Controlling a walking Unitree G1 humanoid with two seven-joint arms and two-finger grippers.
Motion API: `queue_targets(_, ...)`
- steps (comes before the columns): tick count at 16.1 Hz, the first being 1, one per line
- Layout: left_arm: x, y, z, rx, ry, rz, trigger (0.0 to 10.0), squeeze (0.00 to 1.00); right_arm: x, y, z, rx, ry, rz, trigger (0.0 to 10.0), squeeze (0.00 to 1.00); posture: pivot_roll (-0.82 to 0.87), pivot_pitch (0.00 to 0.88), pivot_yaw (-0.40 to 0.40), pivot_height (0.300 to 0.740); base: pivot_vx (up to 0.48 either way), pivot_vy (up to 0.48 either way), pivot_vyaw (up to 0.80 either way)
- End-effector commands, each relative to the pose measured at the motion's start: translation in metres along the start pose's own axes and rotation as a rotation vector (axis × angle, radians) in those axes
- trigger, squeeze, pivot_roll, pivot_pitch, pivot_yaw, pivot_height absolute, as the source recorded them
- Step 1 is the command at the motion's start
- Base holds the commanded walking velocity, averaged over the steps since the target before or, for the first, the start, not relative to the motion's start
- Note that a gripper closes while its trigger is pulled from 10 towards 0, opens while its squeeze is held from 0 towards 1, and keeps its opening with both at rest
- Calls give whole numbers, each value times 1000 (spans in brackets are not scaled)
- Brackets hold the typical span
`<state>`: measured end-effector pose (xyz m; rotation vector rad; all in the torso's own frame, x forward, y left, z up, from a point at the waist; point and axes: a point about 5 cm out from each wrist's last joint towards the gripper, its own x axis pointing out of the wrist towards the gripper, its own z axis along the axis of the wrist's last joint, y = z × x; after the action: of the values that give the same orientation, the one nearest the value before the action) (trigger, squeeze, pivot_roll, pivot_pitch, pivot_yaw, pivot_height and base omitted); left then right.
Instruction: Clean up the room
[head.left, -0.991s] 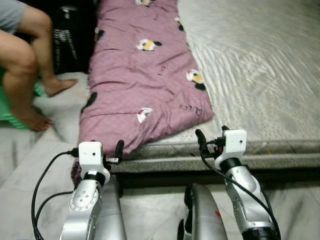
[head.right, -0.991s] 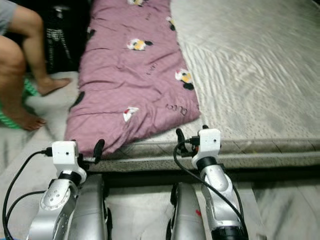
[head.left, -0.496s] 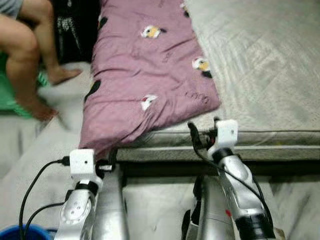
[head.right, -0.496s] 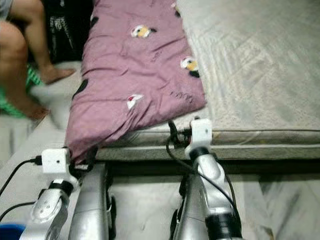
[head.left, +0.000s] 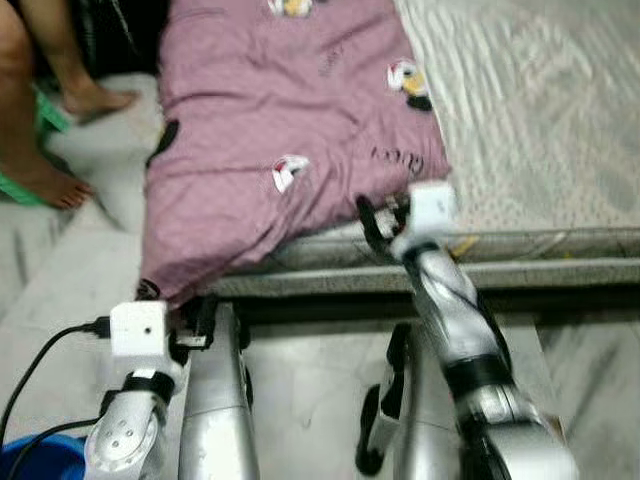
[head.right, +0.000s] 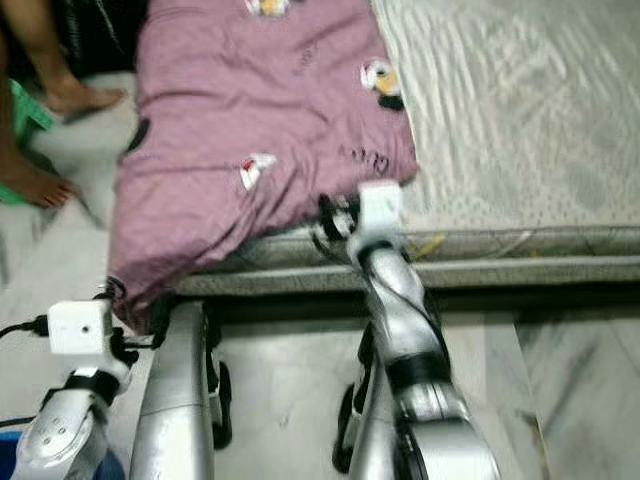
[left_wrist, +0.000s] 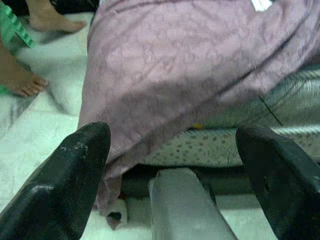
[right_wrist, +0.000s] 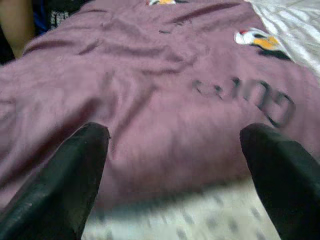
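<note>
A big bed with a pale grey patterned mattress (head.left: 540, 110) takes up most of the space in front of the robot. Its near edge runs from side to side, with a dark gap under it.

A large purple blanket with little cartoon pictures and dark letters (head.left: 270, 130) lies along the left side of the bed. Its near left corner hangs over the bed's edge and reaches down to the white marble floor (head.left: 60, 300). Its near right corner lies flat on the mattress, close to the near edge.

A person's bare legs and feet (head.left: 45, 185) stand on the floor past the bed's left edge, beside something green (head.left: 45, 110).

The robot's right arm is stretched out to the near edge of the bed. The right gripper (head.left: 385, 222) sits just at the near right corner of the blanket. Its two black fingers (right_wrist: 60, 185) are spread wide apart with the purple cloth showing between them, and they are not holding anything.

The left gripper (head.left: 200, 320) is by the near edge of the bed, right beside the hanging corner of the blanket. Its black fingers (left_wrist: 65, 185) are also spread wide and hold nothing.

A curved blue rim of something round (head.left: 40, 460) peeks in at the near left, on the floor.
</note>
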<state>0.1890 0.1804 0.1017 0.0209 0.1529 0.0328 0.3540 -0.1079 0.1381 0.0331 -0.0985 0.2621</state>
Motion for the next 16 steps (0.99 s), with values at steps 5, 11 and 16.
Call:
queue_targets(5,-5,3,9,24,17,14,10000,0,29,32,16,80,-52,12,10000,0,211,367,-11,537,0,0,0)
queue_targets(11,-6,0,10,19,30,2,10000,0,19,48,-29,58,202,64,10000,0,214,373,-13,537,0,0,0)
queue_targets(16,-4,-3,8,9,40,-13,10000,0,5,17,-53,44,350,-37,10000,0,211,367,-22,537,0,0,0)
